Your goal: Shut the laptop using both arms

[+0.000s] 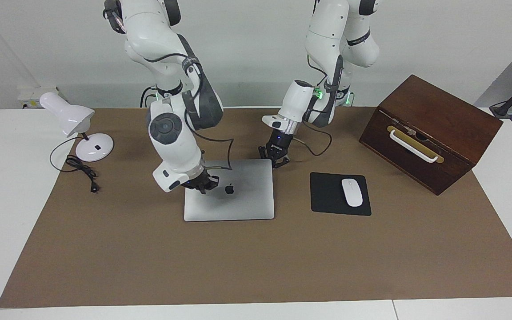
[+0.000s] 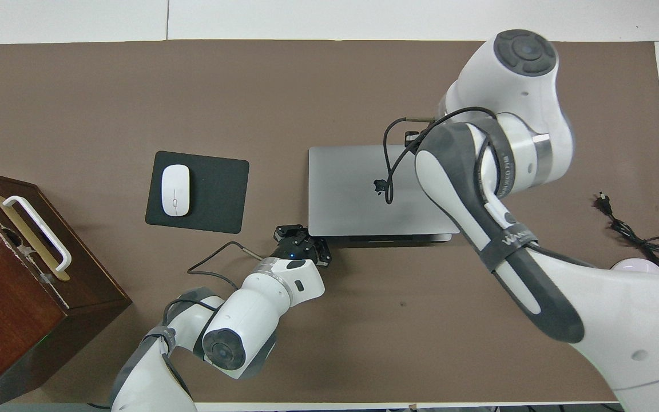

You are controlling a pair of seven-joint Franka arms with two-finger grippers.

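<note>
Black and small, the right gripper point(image 1: 203, 185) hangs low over the closed laptop point(image 1: 238, 195), its fingertips together and holding nothing. It sits above the lid's edge toward the right arm's end of the table, and it does not touch the metal. Just beside it on the silver-grey lid is a dark apple logo point(image 1: 229, 189). In the overhead view the right arm's forearm covers most of this gripper, and white lettering on the arm's dark band is too small to read.

At the laptop's corner nearest the robots, toward the left arm's end, the left gripper point(image 1: 275, 161) also has its fingertips shut on nothing, right at the corner; contact cannot be judged. The overhead view shows a blue light on it point(image 2: 293, 256) that the facing view hides.

Outward from the left gripper lie a black mouse pad point(image 1: 327, 195) with a white mouse point(image 1: 352, 192), then a wooden box point(image 1: 434, 133). Outward from the right gripper stands a white desk lamp point(image 1: 78, 129).
</note>
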